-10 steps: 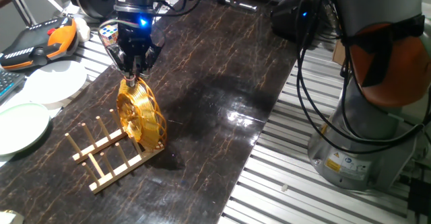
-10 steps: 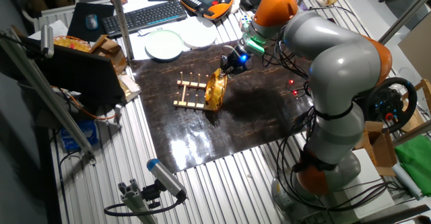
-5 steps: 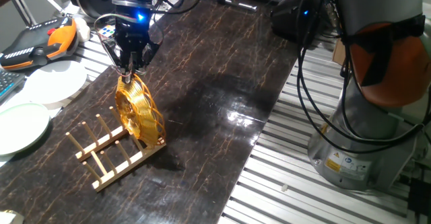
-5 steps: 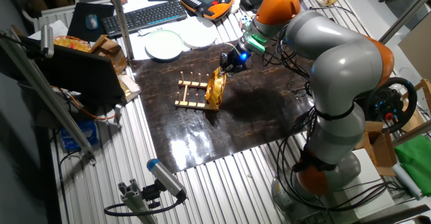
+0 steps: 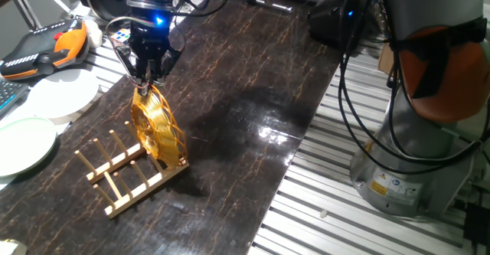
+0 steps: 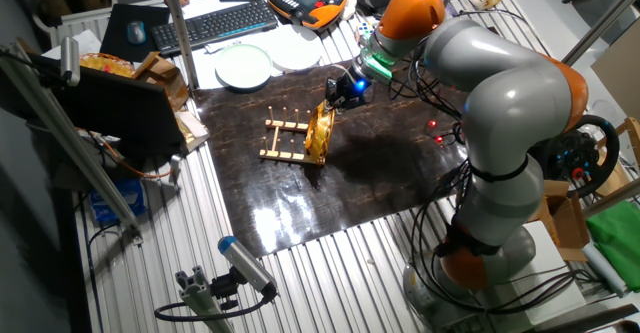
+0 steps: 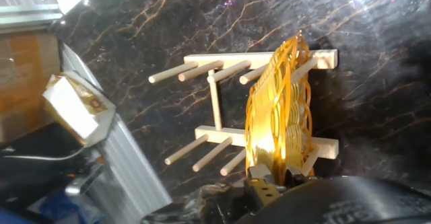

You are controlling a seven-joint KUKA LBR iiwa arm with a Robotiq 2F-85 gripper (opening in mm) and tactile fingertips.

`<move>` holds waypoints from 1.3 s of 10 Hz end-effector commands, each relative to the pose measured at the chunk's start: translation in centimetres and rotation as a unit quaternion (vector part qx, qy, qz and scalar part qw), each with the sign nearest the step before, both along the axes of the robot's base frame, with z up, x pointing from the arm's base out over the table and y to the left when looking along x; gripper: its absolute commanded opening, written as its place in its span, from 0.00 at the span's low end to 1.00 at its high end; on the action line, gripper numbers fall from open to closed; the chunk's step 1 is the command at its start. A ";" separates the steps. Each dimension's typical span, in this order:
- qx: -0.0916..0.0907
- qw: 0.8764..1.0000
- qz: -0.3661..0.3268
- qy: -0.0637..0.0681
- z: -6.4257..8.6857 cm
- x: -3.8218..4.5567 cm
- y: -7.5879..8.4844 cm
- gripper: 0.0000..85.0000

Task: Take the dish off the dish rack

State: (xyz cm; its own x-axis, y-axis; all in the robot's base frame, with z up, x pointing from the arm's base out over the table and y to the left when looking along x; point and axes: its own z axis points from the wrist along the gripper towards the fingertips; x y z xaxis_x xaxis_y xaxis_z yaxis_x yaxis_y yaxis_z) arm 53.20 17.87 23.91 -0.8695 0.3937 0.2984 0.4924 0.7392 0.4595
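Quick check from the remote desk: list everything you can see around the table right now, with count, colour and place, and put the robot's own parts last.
Round golden-yellow wire dish: one, shiny gold, standing on edge in the end slot of the rack.
Small light wooden dish rack with upright pegs: one, pale wood, on the dark mat.
Dark marbled mat: one, black-brown, covering the table middle.
Flat white plate: one, white, off the mat beside the rack.
Pale green plate: one, light green, next to the white plate.
Orange-and-black handheld pendant: one, beyond the plates.
Black keyboard: one, at the far edge.
Small cardboard box: one, tan and white, beside the mat.
Hand: one, black, closed on the dish's top rim.
Robot arm: one, grey and orange.
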 end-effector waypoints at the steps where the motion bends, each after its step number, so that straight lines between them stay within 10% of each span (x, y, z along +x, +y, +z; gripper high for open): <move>1: 0.018 1.000 -0.009 -0.006 0.0 0.01 0.0 0.01; 13: 0.034 0.999 -0.017 0.005 4.0 -0.49 -1.9 0.01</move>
State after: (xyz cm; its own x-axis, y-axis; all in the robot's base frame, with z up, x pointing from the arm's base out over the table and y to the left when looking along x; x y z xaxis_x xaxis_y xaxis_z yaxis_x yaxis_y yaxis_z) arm 52.72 15.95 27.87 -0.8519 0.4025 0.3352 0.5230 0.6883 0.5028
